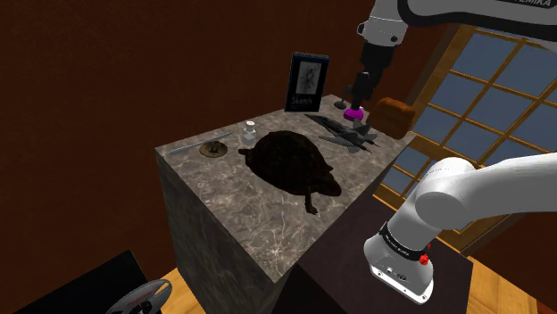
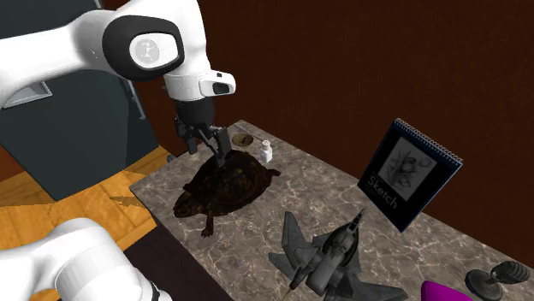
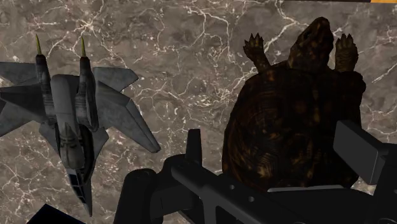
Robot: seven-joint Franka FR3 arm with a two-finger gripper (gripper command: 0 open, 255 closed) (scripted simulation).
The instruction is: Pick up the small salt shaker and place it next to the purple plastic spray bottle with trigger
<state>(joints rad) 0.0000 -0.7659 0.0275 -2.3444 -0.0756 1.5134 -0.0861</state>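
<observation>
The black fingers point(image 3: 193, 153) are open, with a wide gap between them. They hold nothing and touch nothing. They hang in the air and point down at the worktop.

The big white arm point(image 1: 464, 192) goes up from its stand, bends over high above, and comes back down to the hand.

The worktop point(image 1: 232, 214) is a tall block with a dark stone top that has thin pale lines in it.

A big dark brown turtle point(image 3: 286, 121) lies below the fingers, off to one side. The fingers are up in the air to the side of its shell and do not touch it.

A grey toy jet point(image 3: 76, 121) lies flat on the worktop, off to one side of the fingers and apart from the turtle.

A black sketch book point(image 2: 409, 175) stands up on its edge, past the jet and far from the fingers. It has a drawing and the word Sketch on its front.

The purple spray bottle point(image 1: 355, 113) stands by the jet, on the side away from the turtle, well apart from the fingers.

The small white salt shaker point(image 2: 266, 151) stands upright on the worktop, just beside the turtle. It is not between the fingers. It is near one end of the worktop and the spray bottle is near the other, with the turtle and the jet between them.

A little round brown dish point(image 1: 212, 148) sits near the salt shaker.
</observation>
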